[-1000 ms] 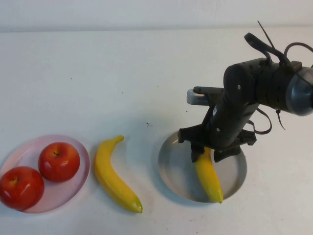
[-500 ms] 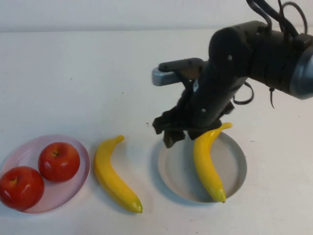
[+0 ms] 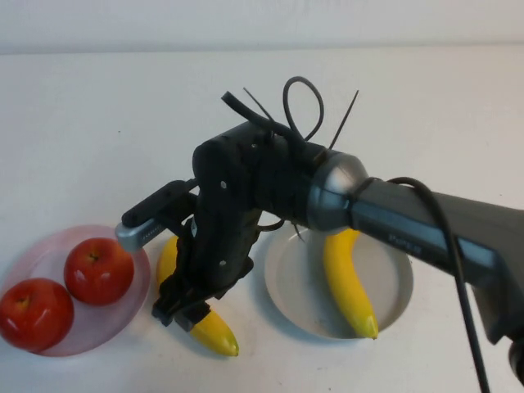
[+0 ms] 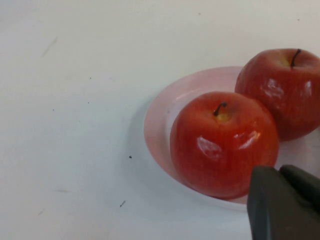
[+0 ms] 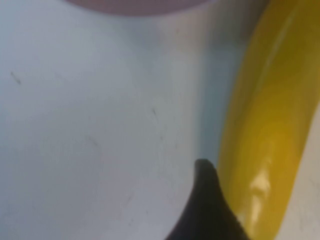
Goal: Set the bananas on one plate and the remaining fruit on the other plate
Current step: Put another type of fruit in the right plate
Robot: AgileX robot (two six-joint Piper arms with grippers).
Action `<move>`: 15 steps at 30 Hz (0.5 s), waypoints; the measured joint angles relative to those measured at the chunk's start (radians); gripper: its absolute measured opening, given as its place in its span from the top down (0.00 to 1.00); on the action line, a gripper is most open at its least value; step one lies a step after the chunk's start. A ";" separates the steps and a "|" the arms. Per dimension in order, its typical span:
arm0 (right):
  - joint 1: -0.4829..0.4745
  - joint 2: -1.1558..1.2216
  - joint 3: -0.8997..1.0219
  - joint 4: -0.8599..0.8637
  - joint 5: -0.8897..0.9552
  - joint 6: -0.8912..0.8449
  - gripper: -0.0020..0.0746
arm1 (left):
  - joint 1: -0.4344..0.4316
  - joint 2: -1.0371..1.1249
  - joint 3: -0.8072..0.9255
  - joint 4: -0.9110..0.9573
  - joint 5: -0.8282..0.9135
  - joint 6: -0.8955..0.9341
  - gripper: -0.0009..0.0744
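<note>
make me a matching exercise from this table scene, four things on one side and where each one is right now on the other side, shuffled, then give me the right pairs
Things
1. the two red apples
2. banana under the right gripper
3. the other banana
4. left gripper

Places
A. lying in the grey-blue plate
B. on the bare table between the two plates
C. sitting together in the pink plate
D. shut, parked just beside the apples' plate

The right gripper is open, low over the banana on the table.

Pairs: 1-C, 2-B, 3-A, 4-D

Glossy, plastic-looking bananas (image 3: pixel 350 282) and apples (image 3: pixel 99 270); smooth, perhaps ceramic, pink plate (image 3: pixel 123 321).
</note>
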 joint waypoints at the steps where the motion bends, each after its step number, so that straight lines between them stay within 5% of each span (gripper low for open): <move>1: 0.002 0.018 -0.018 0.004 0.002 -0.002 0.42 | 0.000 0.000 0.000 0.000 0.000 0.000 0.99; 15: 0.004 0.136 -0.117 0.005 0.002 -0.006 0.42 | 0.000 0.000 0.000 0.000 0.000 0.000 0.99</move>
